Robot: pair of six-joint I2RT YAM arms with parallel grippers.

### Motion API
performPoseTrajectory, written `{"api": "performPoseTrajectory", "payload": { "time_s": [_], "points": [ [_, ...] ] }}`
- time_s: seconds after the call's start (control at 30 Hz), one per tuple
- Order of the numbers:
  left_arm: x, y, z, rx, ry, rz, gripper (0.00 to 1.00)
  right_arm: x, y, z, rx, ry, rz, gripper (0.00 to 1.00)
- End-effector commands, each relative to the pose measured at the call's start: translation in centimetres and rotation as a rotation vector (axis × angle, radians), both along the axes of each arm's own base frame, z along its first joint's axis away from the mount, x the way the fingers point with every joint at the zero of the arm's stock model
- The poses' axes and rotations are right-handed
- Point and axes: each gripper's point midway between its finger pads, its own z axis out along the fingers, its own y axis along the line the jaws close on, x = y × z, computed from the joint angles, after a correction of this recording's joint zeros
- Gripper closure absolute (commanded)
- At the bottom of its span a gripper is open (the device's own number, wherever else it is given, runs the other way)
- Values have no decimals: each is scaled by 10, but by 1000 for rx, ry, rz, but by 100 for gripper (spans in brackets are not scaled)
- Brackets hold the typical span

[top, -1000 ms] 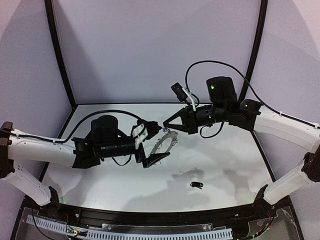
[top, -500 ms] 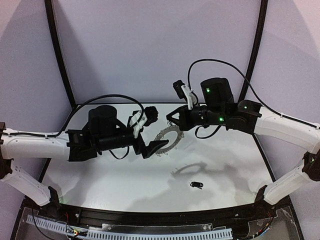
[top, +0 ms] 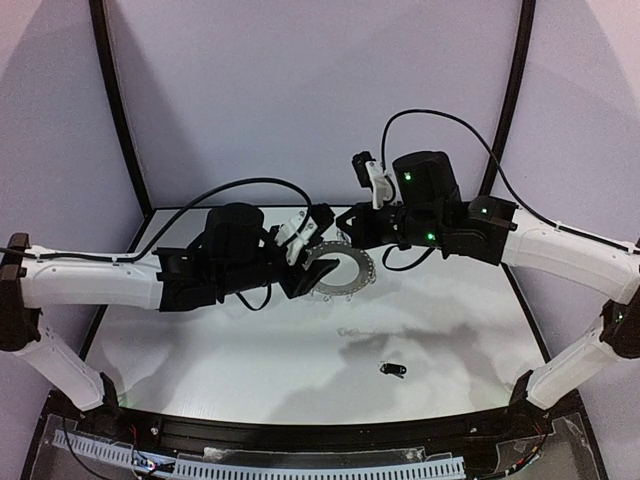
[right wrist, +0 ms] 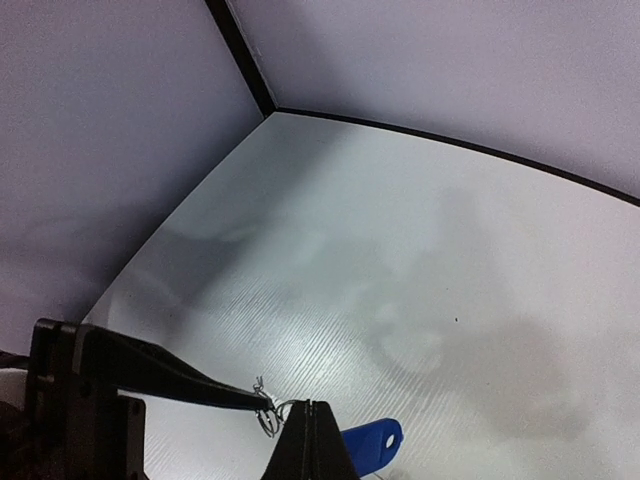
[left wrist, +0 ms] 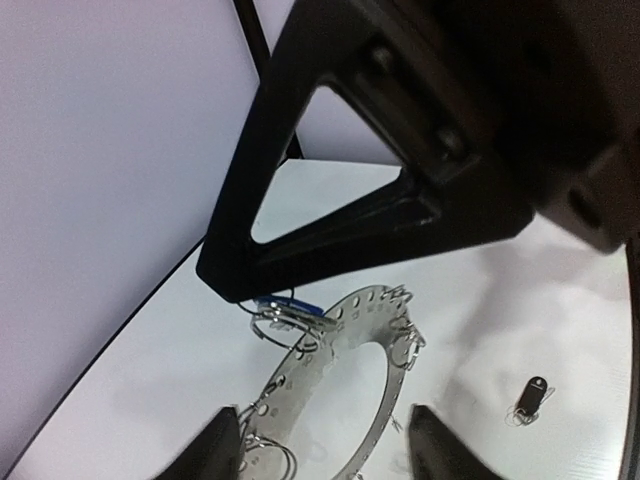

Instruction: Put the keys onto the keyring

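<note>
The white counter (top: pixel 200 350) lies under the keyring (left wrist: pixel 305 362), which is tilted in the air. The left fingers (left wrist: pixel 222 448) stand apart, one on either side of the keyring's lower edge; whether they touch it is unclear. The right fingers (right wrist: pixel 310 445), pressed together at the keyring's upper rim, pinch the blue key (right wrist: pixel 372 440). The black key (top: pixel 392 370) lies on the counter, well apart from the keyring.

The keyring (left wrist: pixel 300 360) is dull grey metal fringed with thin shiny wire loops (left wrist: pixel 280 325), the blue key (right wrist: pixel 370 440) has a glossy plastic head, and the white table (right wrist: pixel 400 250) is matt and finely ribbed.
</note>
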Motion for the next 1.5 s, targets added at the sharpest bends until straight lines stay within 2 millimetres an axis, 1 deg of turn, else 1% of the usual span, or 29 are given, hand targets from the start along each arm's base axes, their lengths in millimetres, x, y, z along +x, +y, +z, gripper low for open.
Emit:
{"api": "performPoseTrajectory", "payload": {
  "time_s": [0.0,0.1,0.17,0.2,0.33,0.6,0.67,0.83,1.03,1.07,1.1,1.17,1.33,1.47],
  "points": [
    [7,-2,8,-26,-2,42,48,2,12,20,72,-17,-20,100],
    [9,-5,12,-50,-12,46,52,1,14,18,78,-1,-21,100],
    [10,-6,16,-69,-21,48,56,1,15,18,86,2,-22,100],
    [10,-8,17,-77,-24,45,61,1,16,18,94,5,-21,100],
    [12,-12,17,-81,-28,39,69,2,16,22,118,5,-29,100],
    [18,-12,21,-107,-56,67,72,-4,22,27,149,9,10,100],
    [21,-10,22,-108,-69,87,75,-7,24,27,151,11,22,100],
    [22,-10,25,-116,-87,96,76,-11,27,23,142,26,46,100],
    [23,-8,24,-104,-97,101,83,-14,27,24,141,19,59,100],
    [23,-9,24,-104,-98,99,85,-14,27,23,141,19,63,100],
    [22,-9,25,-103,-103,95,94,-15,28,23,139,20,72,100],
    [22,-8,25,-100,-106,92,98,-15,27,21,129,17,72,100],
    [12,-6,21,-80,-127,47,99,-17,18,24,103,-10,64,100],
    [2,-3,17,-71,-147,-2,99,-21,20,26,80,-32,105,100]
  ]
}}
